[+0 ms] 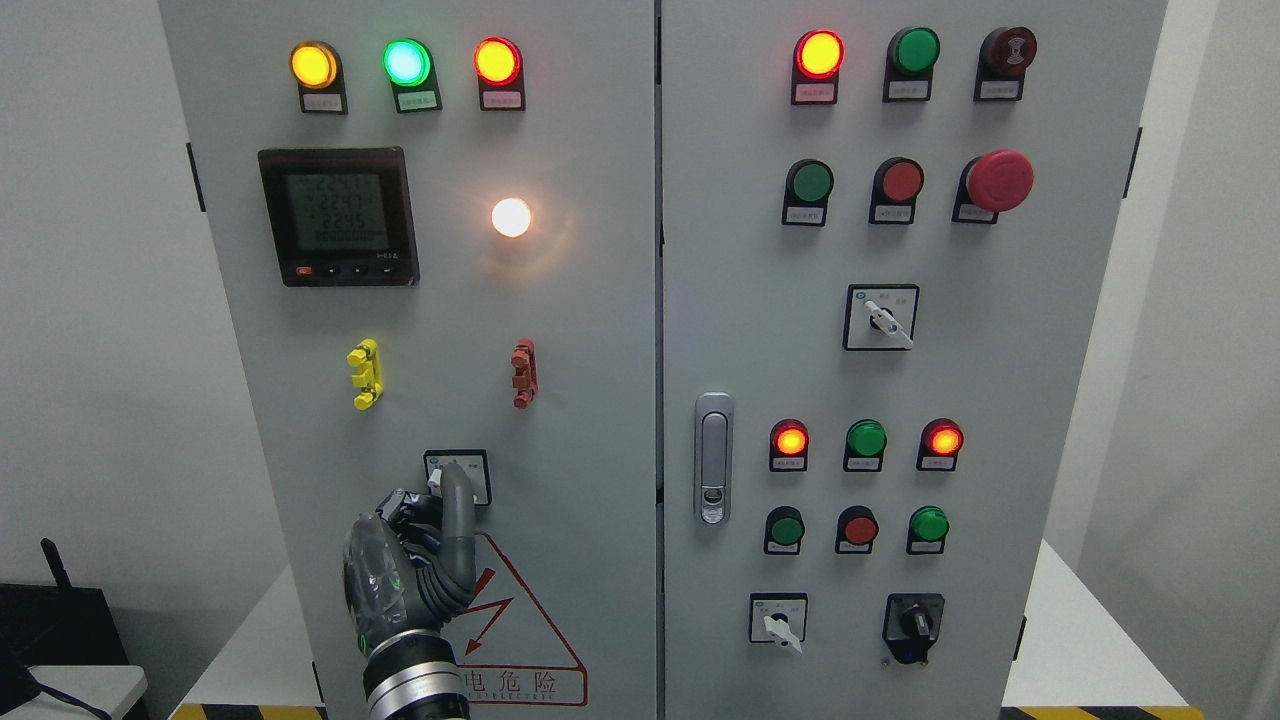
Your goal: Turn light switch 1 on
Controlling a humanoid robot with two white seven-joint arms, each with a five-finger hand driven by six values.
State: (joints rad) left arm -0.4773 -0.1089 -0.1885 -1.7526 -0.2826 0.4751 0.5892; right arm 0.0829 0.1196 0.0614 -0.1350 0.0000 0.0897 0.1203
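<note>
Switch [457, 476] low on left cabinet door, left hand [410, 560] up at it, one finger extended onto the knob, other fingers curled; lamp [511, 217] above glows, so turn looks done or nearly.

matt grey metal cabinet [600, 400]

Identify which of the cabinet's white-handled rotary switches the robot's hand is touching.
The left door's rotary switch, above the warning triangle: the left hand has fingers on it. The two on the right door stand untouched.
</note>
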